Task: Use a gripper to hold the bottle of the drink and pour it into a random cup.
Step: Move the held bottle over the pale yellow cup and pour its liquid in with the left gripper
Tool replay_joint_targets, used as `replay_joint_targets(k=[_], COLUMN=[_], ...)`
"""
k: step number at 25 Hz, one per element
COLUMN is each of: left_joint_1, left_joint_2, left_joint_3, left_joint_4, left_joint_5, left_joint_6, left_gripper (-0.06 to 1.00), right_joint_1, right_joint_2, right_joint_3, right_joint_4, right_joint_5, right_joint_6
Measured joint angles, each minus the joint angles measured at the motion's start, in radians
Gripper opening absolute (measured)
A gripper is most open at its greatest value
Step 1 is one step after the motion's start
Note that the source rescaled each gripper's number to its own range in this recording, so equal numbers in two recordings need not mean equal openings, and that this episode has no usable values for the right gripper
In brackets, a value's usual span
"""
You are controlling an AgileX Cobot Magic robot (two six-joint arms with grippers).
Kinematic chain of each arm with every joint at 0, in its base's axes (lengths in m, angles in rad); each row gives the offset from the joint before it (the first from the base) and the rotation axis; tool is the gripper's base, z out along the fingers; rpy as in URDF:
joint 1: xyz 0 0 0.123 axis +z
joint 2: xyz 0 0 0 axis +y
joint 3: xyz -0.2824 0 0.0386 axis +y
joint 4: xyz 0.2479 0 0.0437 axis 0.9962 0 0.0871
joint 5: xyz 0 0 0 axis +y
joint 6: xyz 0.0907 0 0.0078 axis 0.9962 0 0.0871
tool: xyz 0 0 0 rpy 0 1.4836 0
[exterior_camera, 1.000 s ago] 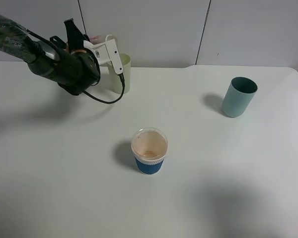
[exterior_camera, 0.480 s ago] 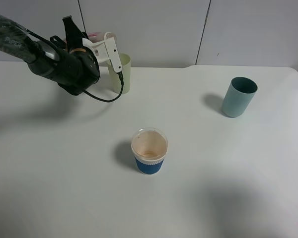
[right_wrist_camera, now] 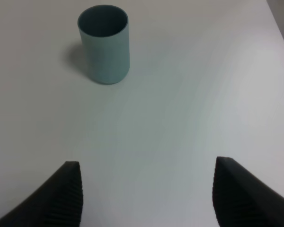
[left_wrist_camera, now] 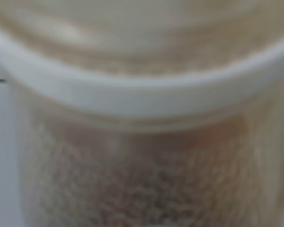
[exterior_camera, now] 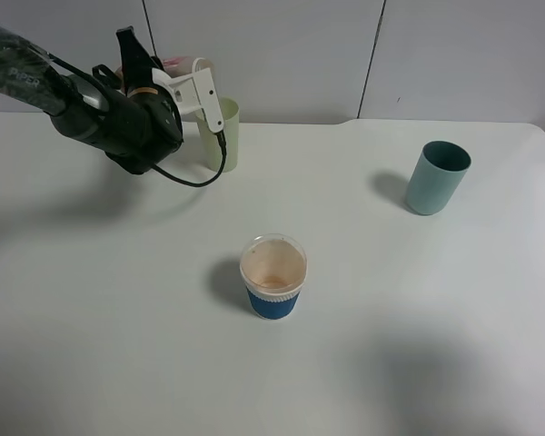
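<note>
My left gripper [exterior_camera: 156, 74] is at the back left, shut on the bottle [exterior_camera: 183, 65], which lies tilted with its neck just above and left of the pale yellow-green cup [exterior_camera: 232, 127]. The white bracket and looping black cable hang in front of the cup. In the left wrist view the bottle [left_wrist_camera: 142, 156] fills the frame, blurred, with its wide white neck rim and pale brownish contents. My right gripper [right_wrist_camera: 146, 198] is open and empty above the table, not seen in the high view.
A teal cup [exterior_camera: 437, 177] stands at the right and also shows in the right wrist view [right_wrist_camera: 104, 43]. A blue-sleeved clear cup with a white rim [exterior_camera: 273, 275] stands at the middle of the white table [exterior_camera: 409, 336]. A wall runs behind.
My left gripper with the bottle has barely moved beside the yellow-green cup. The cups have not moved.
</note>
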Motion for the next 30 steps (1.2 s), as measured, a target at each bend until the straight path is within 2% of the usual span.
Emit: replay_joint_targets(k=[3, 8, 11, 20, 27, 30], left_joint_1=[0.000, 0.000, 0.000, -0.009, -0.024, -0.035], left_joint_2=[0.000, 0.000, 0.000, 0.000, 0.000, 0.000], left_joint_3=[0.000, -0.003, -0.012, -0.013, -0.013, -0.013], left_joint_4=[0.000, -0.088, -0.113, -0.180, -0.187, -0.161], left_joint_5=[0.000, 0.000, 0.000, -0.030, -0.036, -0.040], left_joint_6=[0.000, 0.000, 0.005, 0.069, 0.080, 0.081], left_gripper=[0.00, 0.00, 0.00, 0.00, 0.00, 0.00], right_joint_1=[0.000, 0.000, 0.000, 0.000, 0.000, 0.000], right_joint_2=[0.000, 0.000, 0.000, 0.000, 0.000, 0.000], right_joint_3=[0.000, 0.000, 0.000, 0.000, 0.000, 0.000], right_joint_4=[0.000, 0.000, 0.000, 0.000, 0.000, 0.000], right_joint_5=[0.000, 0.000, 0.000, 0.000, 0.000, 0.000], right_joint_6=[0.000, 0.000, 0.000, 0.000, 0.000, 0.000])
